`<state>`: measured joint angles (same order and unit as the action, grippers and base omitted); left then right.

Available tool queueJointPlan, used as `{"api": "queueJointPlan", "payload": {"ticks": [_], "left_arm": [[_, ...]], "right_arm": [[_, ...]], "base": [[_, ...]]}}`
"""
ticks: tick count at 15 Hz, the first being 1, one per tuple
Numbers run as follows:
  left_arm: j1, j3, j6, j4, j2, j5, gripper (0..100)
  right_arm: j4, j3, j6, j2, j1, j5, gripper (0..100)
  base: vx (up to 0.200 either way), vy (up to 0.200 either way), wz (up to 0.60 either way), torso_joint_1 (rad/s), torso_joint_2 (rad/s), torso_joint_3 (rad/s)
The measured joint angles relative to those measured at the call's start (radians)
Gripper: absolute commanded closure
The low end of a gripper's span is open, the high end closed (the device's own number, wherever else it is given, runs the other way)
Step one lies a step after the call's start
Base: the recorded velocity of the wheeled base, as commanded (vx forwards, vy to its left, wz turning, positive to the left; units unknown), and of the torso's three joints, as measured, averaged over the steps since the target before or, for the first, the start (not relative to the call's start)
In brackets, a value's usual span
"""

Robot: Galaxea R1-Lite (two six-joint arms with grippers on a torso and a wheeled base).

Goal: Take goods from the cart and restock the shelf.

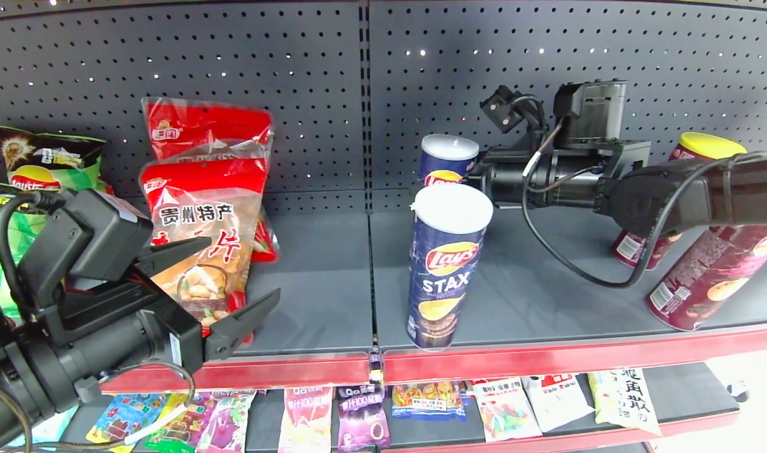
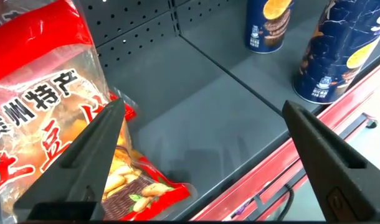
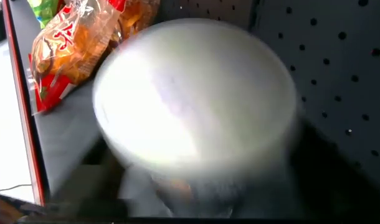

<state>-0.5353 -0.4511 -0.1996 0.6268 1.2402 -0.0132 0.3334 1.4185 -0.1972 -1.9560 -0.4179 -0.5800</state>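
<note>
Behind front can [image 1: 447, 270], rear can [image 1: 446, 160]: upright blue chip tube on the shelf [image 1: 320, 296], near the pegboard back, white lid [image 3: 196, 106] up.
Right end effector [image 1: 481, 178]: at the rear can's upper part, on the side away from the front can's neighbouring red bag [image 1: 204, 233]; whether it grips the can I cannot tell.
Left end effector [image 1: 235, 270]: spread wide, empty, left of the front can, before the red bag.
Handling: probably light; stiff paperboard wall, smooth and a little slippery; tall and narrow, so it tips easily.
Hold: across the body, mid to upper height, with a modest squeeze; avoid the lid, which may flex or pop.
</note>
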Motion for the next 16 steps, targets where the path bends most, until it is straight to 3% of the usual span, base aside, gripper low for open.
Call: {"api": "queueJointPlan", "payload": {"ticks": [3,7,16], "left_arm": [[0.000,-0.001,0.000,-0.001,0.000,0.000,0],[0.003,0.003,0.000,-0.026,0.000,0.000,0],[0.000,-0.012,0.000,-0.069,0.073,0.056,0]], "right_arm": [[0.001,-0.073,0.000,0.053,0.003,0.013,0],[0.000,-0.224,0.000,0.157,0.014,0.115,0],[-0.001,-0.715,0.000,0.570,0.018,0.167,0]], "base": [[0.000,0.000,0.00,0.000,0.00,0.000],[0.000,0.000,0.00,0.000,0.00,0.000],[0.000,0.000,0.00,0.000,0.00,0.000]]}}
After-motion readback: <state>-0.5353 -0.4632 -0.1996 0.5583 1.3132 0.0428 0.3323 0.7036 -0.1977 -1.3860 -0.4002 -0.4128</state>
